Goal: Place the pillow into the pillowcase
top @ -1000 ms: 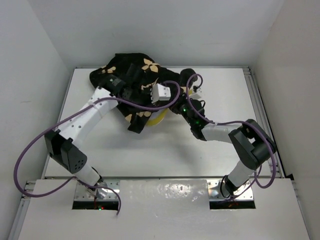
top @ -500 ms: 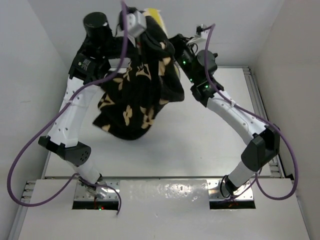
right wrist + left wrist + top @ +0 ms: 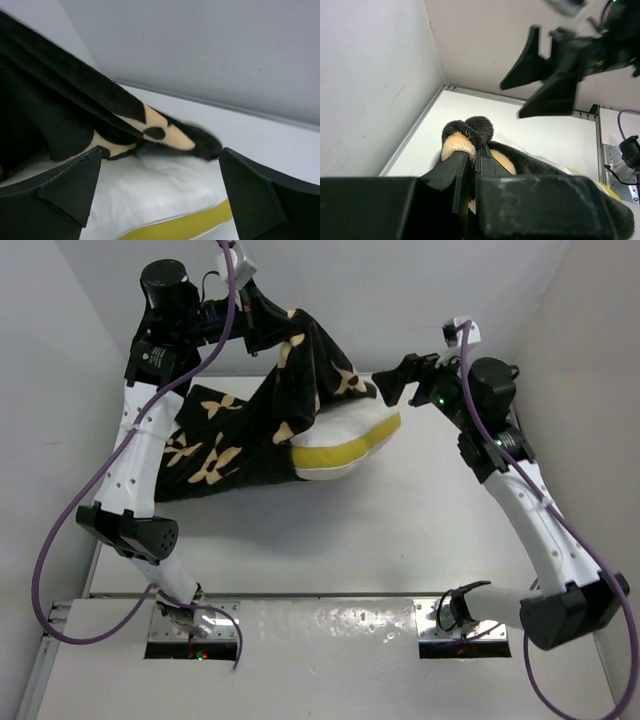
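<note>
My left gripper [image 3: 469, 161], high by the white back wall [image 3: 400, 300], pinches a fold of the black flowered pillowcase [image 3: 240, 430], which drapes down to the white table [image 3: 400, 530]. The pillow [image 3: 345, 440] lies at the table's far middle, its yellow-banded end showing beneath the cloth. My right gripper [image 3: 160, 152] hangs spread wide above it, empty.

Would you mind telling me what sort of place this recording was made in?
Probably a robotics lab test cell: plain white walls enclose a white table, and the left arm and right arm are bolted at its near edge.
</note>
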{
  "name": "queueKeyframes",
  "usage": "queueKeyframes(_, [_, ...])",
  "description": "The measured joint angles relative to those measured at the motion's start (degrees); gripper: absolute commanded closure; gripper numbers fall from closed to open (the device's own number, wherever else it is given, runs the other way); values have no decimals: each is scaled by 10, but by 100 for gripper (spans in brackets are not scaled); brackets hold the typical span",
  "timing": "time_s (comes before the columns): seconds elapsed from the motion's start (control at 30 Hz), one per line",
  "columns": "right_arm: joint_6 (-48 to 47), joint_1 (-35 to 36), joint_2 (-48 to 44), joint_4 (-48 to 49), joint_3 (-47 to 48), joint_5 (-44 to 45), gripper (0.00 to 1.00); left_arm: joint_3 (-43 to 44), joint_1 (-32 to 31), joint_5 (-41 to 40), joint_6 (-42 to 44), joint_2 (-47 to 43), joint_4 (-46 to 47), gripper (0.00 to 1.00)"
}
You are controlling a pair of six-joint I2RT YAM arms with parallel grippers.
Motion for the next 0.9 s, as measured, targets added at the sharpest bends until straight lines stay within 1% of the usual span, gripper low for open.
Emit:
queueKeyframes(0.1, [-50,-12,-35,-24,2,-26,45,9,0,-1,14,7,-15,100])
queueKeyframes(0.13, [-60,-23,-42,-29,2,-40,69,13,0,-1,24,9,-22,100])
queueKeyframes(0.17, [-71,-36,-45,-32,2,-50,67,16,1,-2,37,9,-29,100])
queueKeyframes(0.23, [-75,-65,-44,-34,-3,-76,54,17,1,-5,64,4,-45,100])
queueKeyframes(0.27, [-78,-80,-39,-33,-9,-95,27,16,1,-7,80,0,-57,100])
queueKeyframes(0.3, [-74,-92,-31,-34,-12,-113,14,15,1,-10,95,-5,-70,100])
queueKeyframes(0.33, [-71,-103,-17,-34,-14,-134,6,14,1,-12,110,-10,-85,100])
queueKeyframes(0.37, [-70,-113,3,-33,-14,-160,1,14,1,-14,124,-15,-98,100])
queueKeyframes(0.43, [-68,-123,55,-25,-10,-207,1,14,1,-19,157,-24,-127,100])
queueKeyframes(0.5, [-68,-123,116,-23,-2,-241,1,15,1,-28,195,-33,-162,100])
queueKeyframes(0.53, [-69,-123,138,-22,3,-250,1,15,1,-30,200,-37,-169,100])
queueKeyframes(0.6, [-75,-113,191,-30,31,-266,1,15,0,-38,227,-44,-195,100])
queueKeyframes(0.7, [-87,-94,249,-36,104,-271,1,14,-4,-48,256,-52,-226,100])
queueKeyframes(0.77, [-90,-80,270,-24,147,-269,1,9,-9,-57,274,-59,-241,100])
queueKeyframes(0.8, [-90,-75,271,-10,153,-269,1,7,-13,-62,283,-62,-249,100])
queueKeyframes(0.9, [-94,-64,238,38,118,-264,1,-4,-31,-75,307,-71,-277,100])
